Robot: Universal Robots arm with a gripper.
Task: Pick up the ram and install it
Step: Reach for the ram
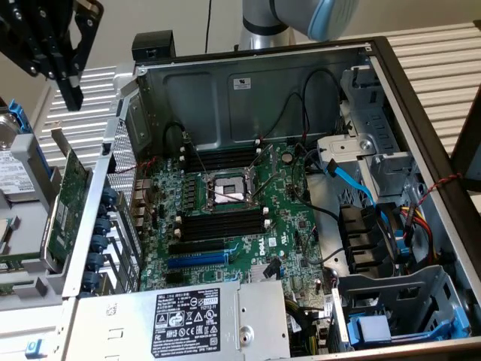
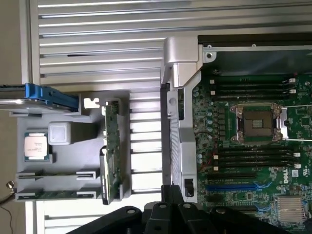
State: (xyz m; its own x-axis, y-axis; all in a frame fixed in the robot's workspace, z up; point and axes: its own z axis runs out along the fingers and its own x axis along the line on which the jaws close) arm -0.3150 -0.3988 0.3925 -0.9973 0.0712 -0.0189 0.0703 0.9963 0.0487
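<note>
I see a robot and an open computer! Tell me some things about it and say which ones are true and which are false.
1. The tool is carrying the ram. False: the tool is shut on nothing and hangs outside the computer case.
2. The black memory slots are empty. True.
3. The ram is plugged into a memory slot. False: the ram rests in the gray holder beside the computer case.
4. A silver chip lies in the gray holder. True.
</note>
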